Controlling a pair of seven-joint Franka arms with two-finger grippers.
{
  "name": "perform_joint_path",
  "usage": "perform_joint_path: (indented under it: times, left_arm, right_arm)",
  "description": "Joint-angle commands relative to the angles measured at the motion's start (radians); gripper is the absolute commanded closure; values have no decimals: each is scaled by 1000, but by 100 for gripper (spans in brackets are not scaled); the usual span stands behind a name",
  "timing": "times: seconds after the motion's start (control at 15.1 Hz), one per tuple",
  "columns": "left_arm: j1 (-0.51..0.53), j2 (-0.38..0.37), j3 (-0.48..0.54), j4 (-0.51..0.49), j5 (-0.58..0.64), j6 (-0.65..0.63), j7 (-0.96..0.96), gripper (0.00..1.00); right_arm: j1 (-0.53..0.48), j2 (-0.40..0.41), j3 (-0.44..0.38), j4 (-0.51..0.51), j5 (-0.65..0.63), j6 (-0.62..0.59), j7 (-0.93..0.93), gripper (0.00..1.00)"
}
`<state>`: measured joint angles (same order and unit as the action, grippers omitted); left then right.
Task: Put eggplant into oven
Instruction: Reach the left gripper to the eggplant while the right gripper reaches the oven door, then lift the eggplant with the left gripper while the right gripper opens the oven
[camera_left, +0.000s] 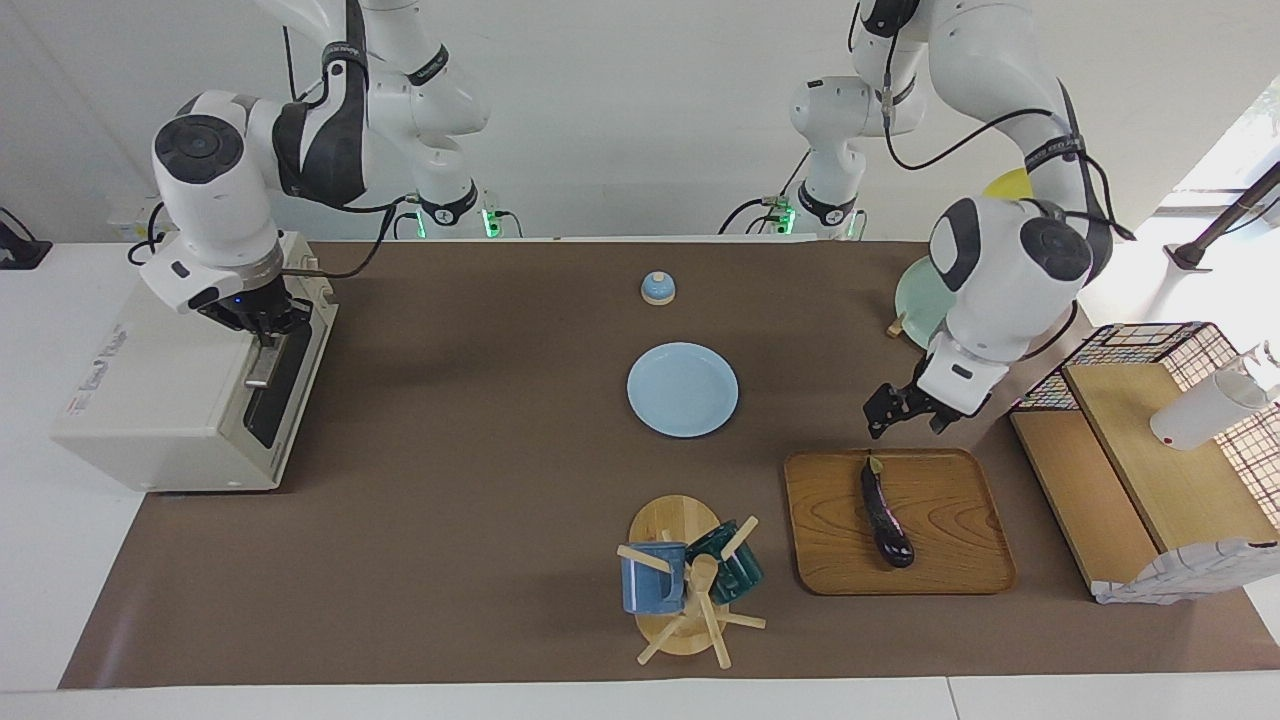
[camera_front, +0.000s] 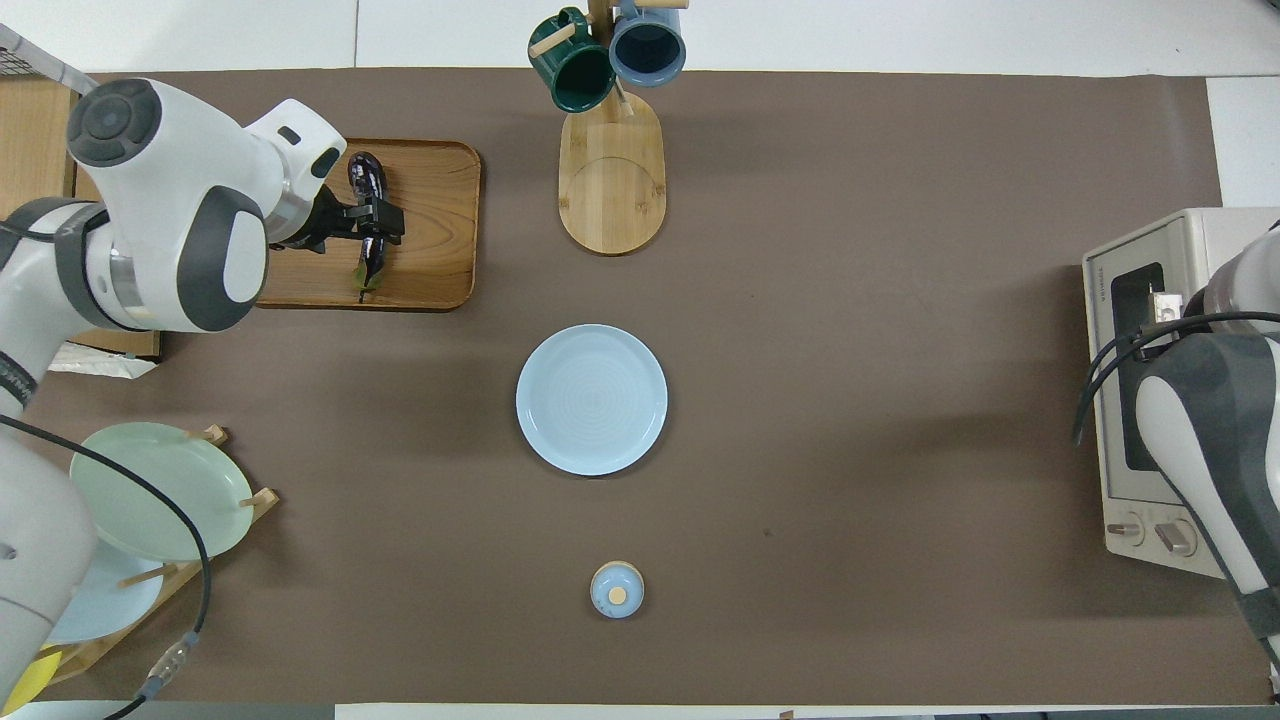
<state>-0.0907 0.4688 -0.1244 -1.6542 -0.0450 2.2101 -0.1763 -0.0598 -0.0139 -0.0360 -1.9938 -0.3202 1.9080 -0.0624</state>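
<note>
Right now the left gripper's fingers stand spread, raised over the wooden tray, above the eggplant's body and not touching it. The eggplant lies crosswise on that tray, stem toward the robots, at the left arm's end of the surface. It is slim, glossy and rounded, so a grasp set near the stem rather than the thicker middle would probably let the heavy end droop or swivel; fingers closing off-centre could roll it aside on the smooth wood.

The right gripper has its fingers pressed together at the top of the toaster oven's door, by the metal bar handle; whether they actually pinch the handle I cannot tell. The door looks shut. If that grip slips while pulling, the door would stay closed, and the oven itself might slide. The oven sits at the right arm's end, well apart from the tray, with a pale blue plate between, so a loose hold risks a drop along that carry.
</note>
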Motion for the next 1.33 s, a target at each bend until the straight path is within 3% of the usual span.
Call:
perform_joint_path:
  times: [0.0, 0.47, 0.66, 0.8, 0.86, 1.0, 1.13, 1.26]
  left_arm:
    - [-23, 66, 9, 39, -3, 66, 14, 0]
    - [-14, 70, 11, -9, 44, 126, 64, 0]
    - [-12, 64, 11, -45, 44, 164, 64, 0]
    - [-12, 62, 11, -50, 44, 168, 66, 7]
    - [-9, 62, 11, -50, 44, 166, 69, 16]
    - [-3, 62, 9, -49, 44, 161, 83, 52]
    - [-3, 60, 9, -38, 34, 142, 81, 100]
    - [-4, 59, 9, 5, 28, 73, 71, 100]
  right_arm:
    - [-9, -14, 8, -71, -14, 40, 12, 100]
    - [35, 6, 10, -103, 85, 111, 44, 100]
    - [44, 52, 13, -135, 134, 208, 44, 100]
    - [86, 60, 13, -172, 150, 273, 88, 100]
    - [106, 61, 13, -181, 151, 285, 128, 100]
    - [133, 83, 13, -192, 155, 315, 159, 100]
    - [135, 89, 13, -204, 155, 328, 158, 100]
    - [132, 91, 13, -243, 155, 382, 161, 100]
